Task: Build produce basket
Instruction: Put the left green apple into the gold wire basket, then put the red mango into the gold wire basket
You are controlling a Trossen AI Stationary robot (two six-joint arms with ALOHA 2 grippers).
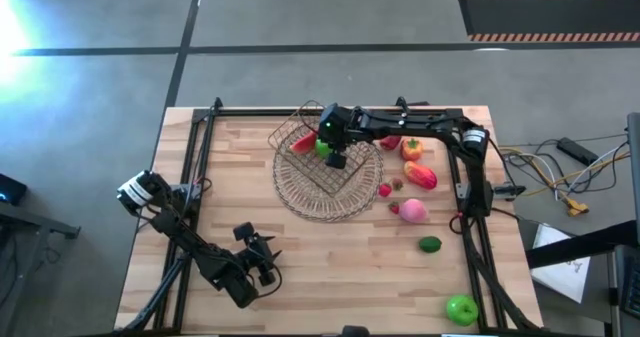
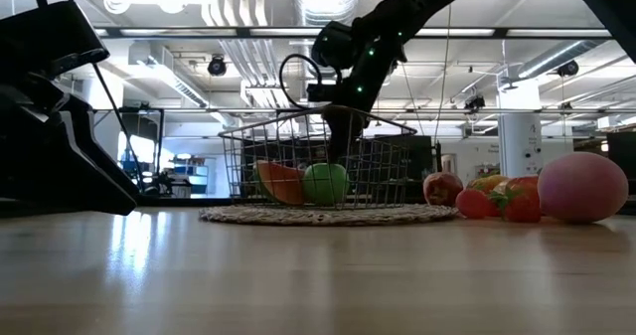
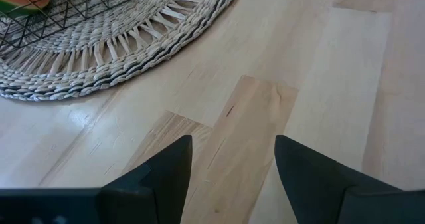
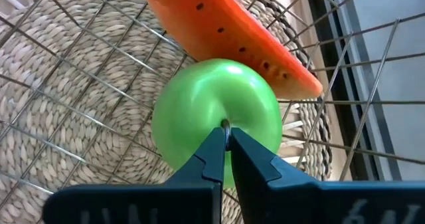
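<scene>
Your right gripper reaches down inside the wire basket, its fingers pinched tight on the stem of a green apple. That apple sits on the basket floor, touching a watermelon slice. The basket stands on a round woven mat. More produce lies on the table beside the mat. Your left gripper hovers well away from the basket, fingers half open and empty.

Overhead, table-level and right wrist cameras share the basket; left wrist faces tabletop.

Green apple; orange-red watermelon slice, dark seeds; pale woven mat.
</scene>
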